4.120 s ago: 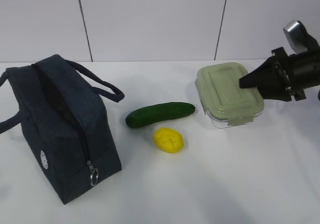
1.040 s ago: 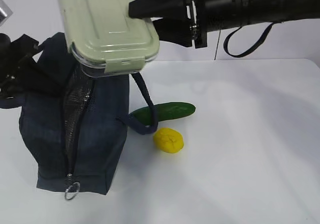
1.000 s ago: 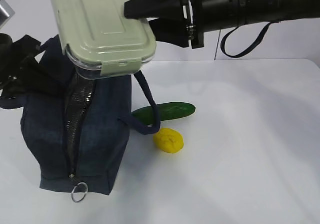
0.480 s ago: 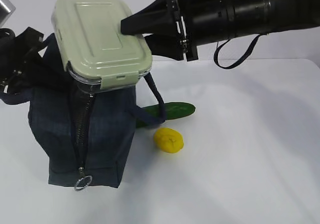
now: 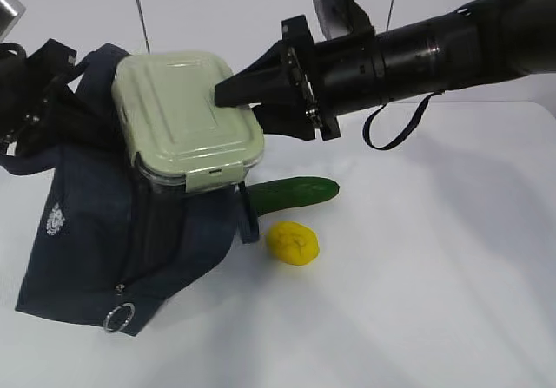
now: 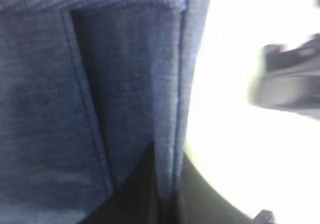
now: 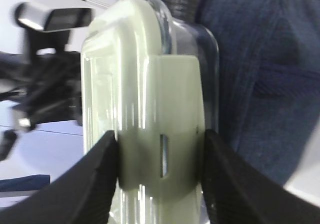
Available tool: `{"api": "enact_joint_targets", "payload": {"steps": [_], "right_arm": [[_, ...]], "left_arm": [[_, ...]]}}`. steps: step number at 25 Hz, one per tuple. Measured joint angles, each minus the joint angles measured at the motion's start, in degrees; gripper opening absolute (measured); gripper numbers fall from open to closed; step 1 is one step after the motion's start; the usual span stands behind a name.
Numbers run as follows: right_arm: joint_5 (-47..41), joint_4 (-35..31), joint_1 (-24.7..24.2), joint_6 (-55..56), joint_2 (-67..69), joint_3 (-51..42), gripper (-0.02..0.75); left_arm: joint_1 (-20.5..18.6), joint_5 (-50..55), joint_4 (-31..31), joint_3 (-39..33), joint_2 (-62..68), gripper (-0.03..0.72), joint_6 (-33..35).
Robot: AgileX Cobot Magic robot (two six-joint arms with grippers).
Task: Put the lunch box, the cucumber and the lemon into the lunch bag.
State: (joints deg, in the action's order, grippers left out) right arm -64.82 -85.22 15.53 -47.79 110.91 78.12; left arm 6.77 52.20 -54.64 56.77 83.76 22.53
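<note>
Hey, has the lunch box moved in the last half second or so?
Yes. Against the lemon, which has stayed put, the lunch box has dropped lower and slightly right, sinking toward the lunch bag in the left gripper.

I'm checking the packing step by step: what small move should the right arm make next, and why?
Probably lower the lunch box a little further into the lunch bag. The right tool grips it at the bag's opening, only partly in, while the left tool pinches the bag's fabric.

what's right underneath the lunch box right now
The lunch bag sits under the lunch box, which the right gripper holds. The box covers the bag's opening, so its inside cannot be seen.
</note>
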Motion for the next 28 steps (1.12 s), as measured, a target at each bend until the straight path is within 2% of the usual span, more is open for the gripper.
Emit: {"api": "enact_joint_targets", "payload": {"steps": [12,20,28], "right_arm": [[5.2,1.9,0.1,0.0,2.8,0.0,0.359],[5.7,-2.4,2.1,-0.9,3.7,0.0,0.359],[6.7,-3.6,4.5,-1.8,4.3,0.5,0.358]], "left_arm": [[0.0,0.2,-3.7,1.5,0.1,-0.003,-0.1],[0.0,0.5,-6.1,1.5,0.1,-0.003,0.0],[0.0,1.6,-9.1,1.5,0.1,-0.003,1.5]]}}
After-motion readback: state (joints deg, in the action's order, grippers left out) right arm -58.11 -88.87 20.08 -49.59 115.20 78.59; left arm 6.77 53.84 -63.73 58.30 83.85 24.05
